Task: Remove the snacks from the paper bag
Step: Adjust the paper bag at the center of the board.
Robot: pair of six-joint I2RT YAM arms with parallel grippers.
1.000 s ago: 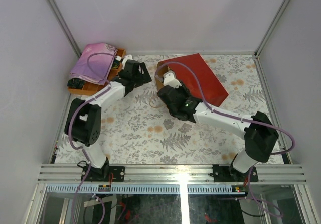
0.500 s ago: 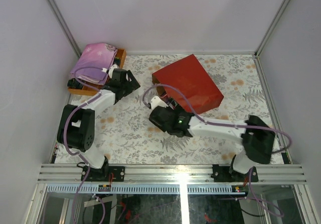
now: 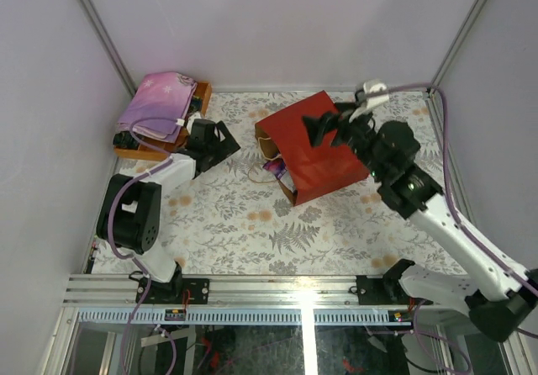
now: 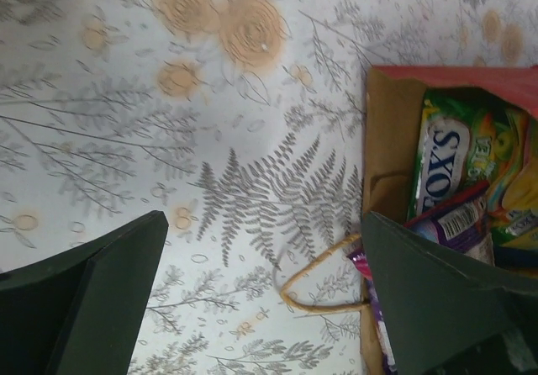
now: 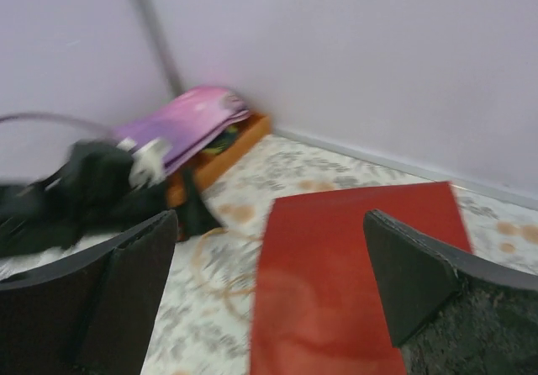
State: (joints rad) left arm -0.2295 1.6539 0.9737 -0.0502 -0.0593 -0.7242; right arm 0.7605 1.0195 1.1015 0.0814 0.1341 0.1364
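1. While the bag [image 3: 328, 169] lies on its side mid-table, snacks [image 3: 274, 170] showing at its mouth, the right gripper [image 3: 322, 129] hangs over its far end and the left gripper [image 3: 224, 137] sits to its left.
2. Left wrist: fingers spread wide, empty, beside the snack-filled mouth.
3. Right wrist: fingers spread wide, empty, above the bag.

A: Bag colours?
B: Paper bag [image 3: 324, 144] red outside, brown kraft inside. Cord handle [image 4: 286, 282] yellowish.
A: Contents?
B: From my left wrist: Fox's candy bag [image 4: 454, 156] green-yellow, dark blue lettering. Purple-white pack [image 4: 459, 222].
A: Surface?
B: Tablecloth [image 3: 227, 215] white, grey fern print, orange blooms. Folded cloth [image 3: 160, 102] pink-purple.
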